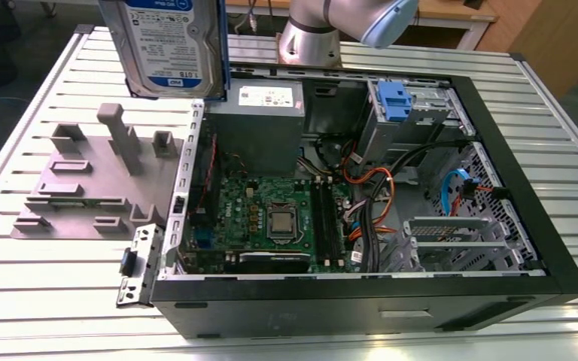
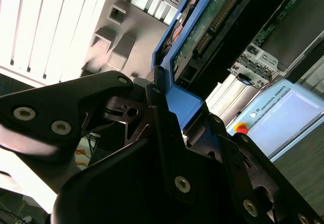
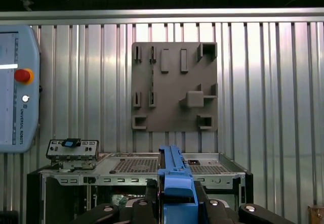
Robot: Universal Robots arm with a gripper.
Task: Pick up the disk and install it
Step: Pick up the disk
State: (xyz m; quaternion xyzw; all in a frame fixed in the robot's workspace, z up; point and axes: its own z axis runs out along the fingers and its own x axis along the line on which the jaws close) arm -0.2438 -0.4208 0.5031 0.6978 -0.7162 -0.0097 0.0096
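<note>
The disk (image 1: 163,45) hangs upright in the air above the table, over the gap between the grey fixture plate (image 1: 78,188) and the open computer case (image 1: 369,286). Its white-and-blue label faces the exterior view, and a blue carrier frame runs along its edge. My gripper (image 3: 177,199) is shut on that blue frame (image 3: 174,181), with black fingers (image 3: 147,204) on either side. In the second wrist view, my gripper (image 2: 167,105) clamps the frame's end and the disk's green circuit board (image 2: 202,29) shows beyond it.
The case lies open on the slatted metal table (image 1: 48,286), showing its motherboard (image 1: 269,218), a grey power supply (image 1: 264,113) and a drive bay holding a small blue bracket (image 1: 393,101). The arm's base (image 1: 314,37) stands behind the case. A teach pendant (image 3: 15,92) lies beside the plate.
</note>
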